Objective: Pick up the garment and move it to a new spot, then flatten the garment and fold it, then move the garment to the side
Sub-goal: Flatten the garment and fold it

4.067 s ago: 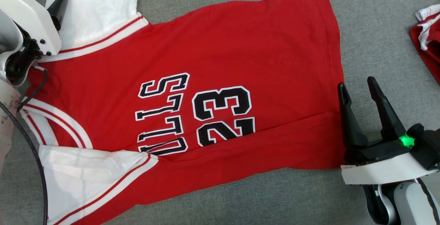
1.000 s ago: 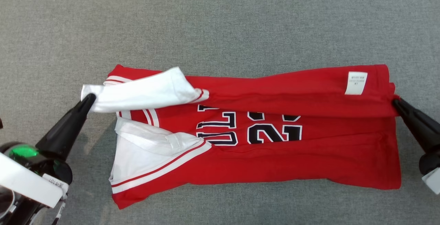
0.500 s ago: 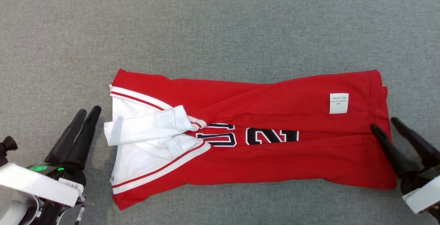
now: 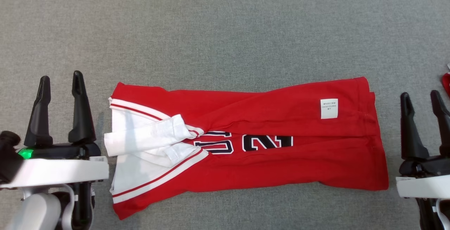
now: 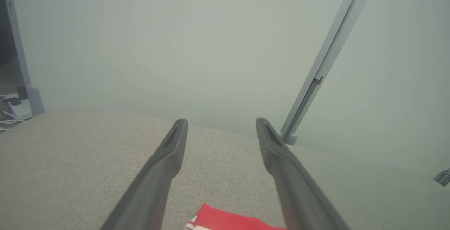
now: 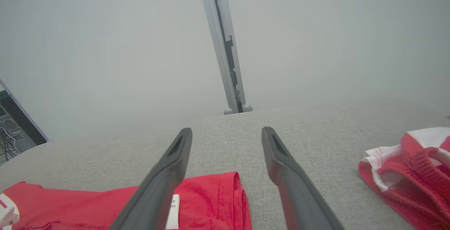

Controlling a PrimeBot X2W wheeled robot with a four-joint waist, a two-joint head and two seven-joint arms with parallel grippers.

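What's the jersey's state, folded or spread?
Folded. The jersey is doubled lengthwise: its far half covers the top of the number, label facing up.

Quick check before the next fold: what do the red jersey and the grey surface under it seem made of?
Red jersey: soft matte knit, likely cotton or a blend; it creases gently, hems are stitched, no sheen. Grey surface: coarse woven fabric, heathered and matte, weave visible; fibre unclear.
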